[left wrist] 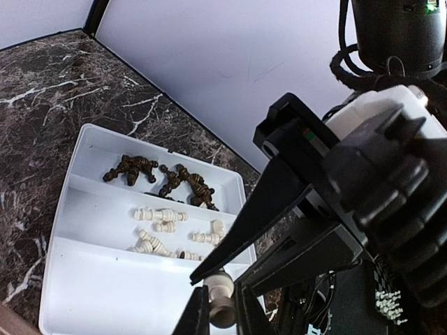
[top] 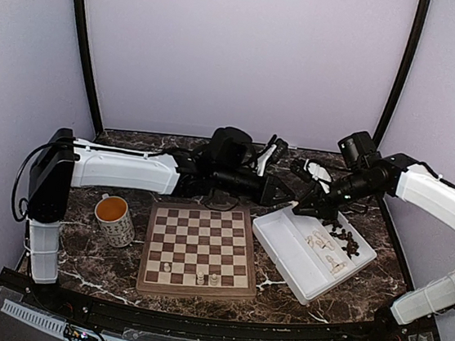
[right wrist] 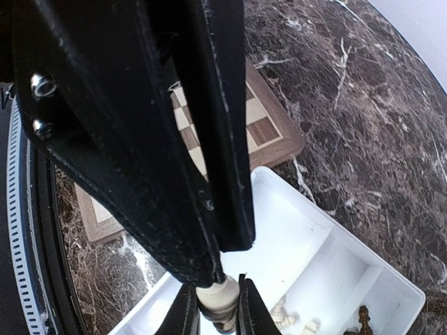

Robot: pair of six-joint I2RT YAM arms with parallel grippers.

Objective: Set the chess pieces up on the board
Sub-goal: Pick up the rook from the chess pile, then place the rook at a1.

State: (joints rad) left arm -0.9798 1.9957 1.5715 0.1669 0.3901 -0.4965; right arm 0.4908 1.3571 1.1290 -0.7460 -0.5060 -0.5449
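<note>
A dark brown marbled tabletop (top: 278,300) with white veins sits inside plain pale lilac walls (top: 241,49). The board (top: 196,249) lies flat at lower centre of the top view, its edges square to the tabletop's near edge, with three pale pieces (top: 199,277) upright on its bottom two rows; the white tray (top: 284,251) to its right holds loose pieces (left wrist: 164,223) lying on their sides, pointing every way. Above the tray's upper-left corner the left gripper (left wrist: 221,313) and right gripper (right wrist: 218,307) are both clenched on one cream piece (left wrist: 220,296), its long axis running up and down in each wrist frame
</note>
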